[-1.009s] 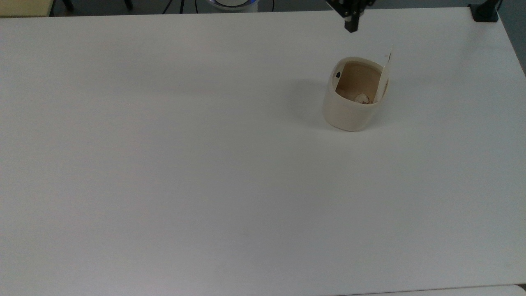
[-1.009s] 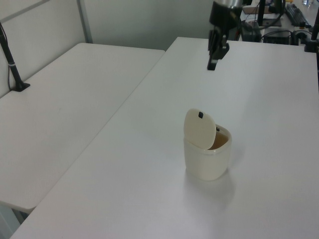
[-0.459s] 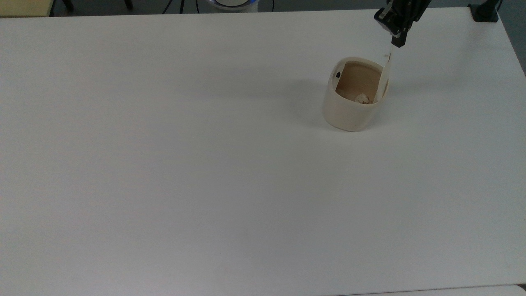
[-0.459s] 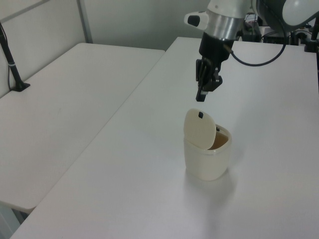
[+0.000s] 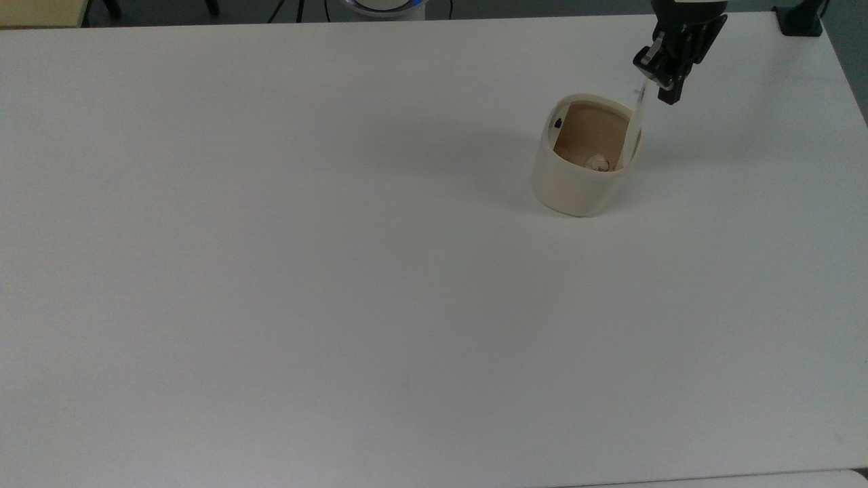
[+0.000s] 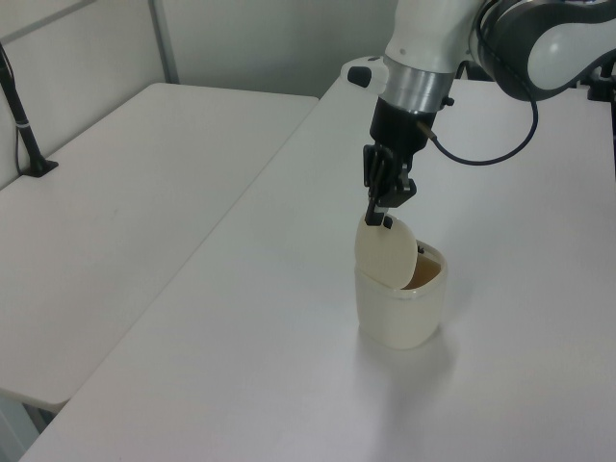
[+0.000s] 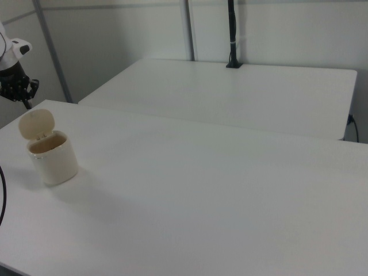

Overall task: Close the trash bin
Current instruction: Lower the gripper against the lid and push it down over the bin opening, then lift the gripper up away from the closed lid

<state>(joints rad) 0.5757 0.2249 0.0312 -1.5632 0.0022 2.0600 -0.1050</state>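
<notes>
The gripper (image 6: 382,214) is seen right at the top edge of the raised lid (image 6: 385,250), pointing down; whether it's actually touching can't be told, but it's shut, holding nothing. The trash bin (image 5: 583,159) is parked on the white table (image 5: 271,271) toward the top view's upper right, wide open, lid upright, something crumpled (image 5: 597,162) inside.

One trash bin (image 5: 580,186) (lid up), one hand (image 5: 668,91), two white tables (image 7: 241,190).
</notes>
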